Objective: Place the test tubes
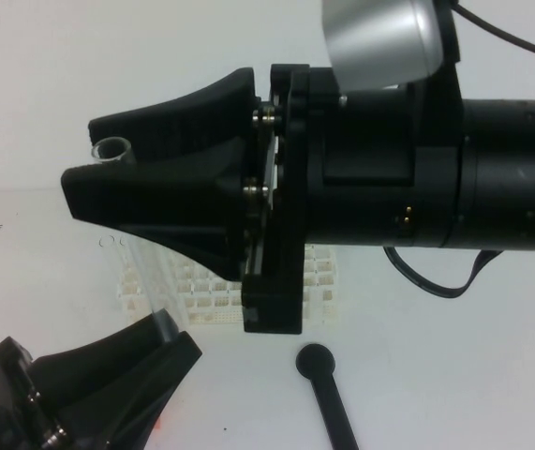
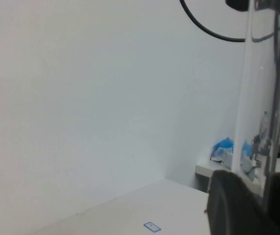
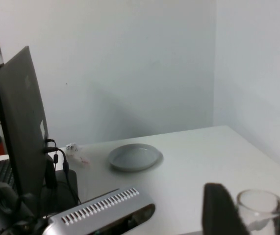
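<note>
A clear test tube (image 1: 114, 149) stands nearly upright above the white test tube rack (image 1: 323, 279). My right gripper (image 1: 87, 156) reaches in from the right and is shut on the tube just below its rim. The tube's open rim (image 3: 256, 199) sits between the right gripper's (image 3: 260, 215) dark fingers. My left gripper (image 1: 169, 330) comes up from the bottom left and is shut on the tube's lower end. In the left wrist view the tube (image 2: 260, 98) rises straight up from the left gripper (image 2: 257, 208).
The right arm hides much of the rack. A black spoon-shaped tool (image 1: 328, 398) lies on the white table in front of the rack. Seen from the right wrist, a grey dish (image 3: 135, 156) and a dark screen (image 3: 19, 122) stand farther off.
</note>
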`<state>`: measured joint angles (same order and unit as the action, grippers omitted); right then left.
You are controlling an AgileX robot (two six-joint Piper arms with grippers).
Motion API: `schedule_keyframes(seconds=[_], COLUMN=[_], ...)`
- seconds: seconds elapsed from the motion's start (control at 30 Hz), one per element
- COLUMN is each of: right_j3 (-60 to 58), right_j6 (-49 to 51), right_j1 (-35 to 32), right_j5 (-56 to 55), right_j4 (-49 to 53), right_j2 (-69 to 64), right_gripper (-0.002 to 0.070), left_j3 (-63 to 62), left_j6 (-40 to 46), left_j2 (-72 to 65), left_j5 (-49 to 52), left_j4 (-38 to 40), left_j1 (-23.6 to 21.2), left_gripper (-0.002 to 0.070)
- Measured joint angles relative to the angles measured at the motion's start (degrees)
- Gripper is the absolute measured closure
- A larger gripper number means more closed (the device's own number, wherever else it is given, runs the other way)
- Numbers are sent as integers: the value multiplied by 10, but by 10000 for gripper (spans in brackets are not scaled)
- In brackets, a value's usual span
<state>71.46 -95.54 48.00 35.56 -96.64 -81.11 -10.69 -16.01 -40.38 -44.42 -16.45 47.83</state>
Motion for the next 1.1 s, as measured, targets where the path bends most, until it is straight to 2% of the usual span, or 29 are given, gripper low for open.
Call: schedule_keyframes(seconds=[0.17,0.43,0.53,0.73,0.8,0.93,1.1], right_j3=[0,1,1,1,1,1,1], right_j6=[-2,-7,-7,-17,-23,-40,-69], right_j1=[0,0,0,0,0,1,1], right_j5=[4,7,7,8,8,-14,-74], right_j4=[1,1,2,2,1,1,0], right_j2=[0,-4,-4,-5,-5,-5,-4], right_gripper=[535,550,551,551,551,551,551], left_j3=[0,0,0,0,0,0,0], left_j6=[0,-2,-2,-2,-2,-2,17], left_j2=[0,0,0,2,2,19,59], left_j5=[4,26,28,21,10,-14,27], left_j4=[0,22,22,22,22,19,18], left_j1=[0,0,0,0,0,0,0], left_gripper=[676,660,596,369,335,394,571])
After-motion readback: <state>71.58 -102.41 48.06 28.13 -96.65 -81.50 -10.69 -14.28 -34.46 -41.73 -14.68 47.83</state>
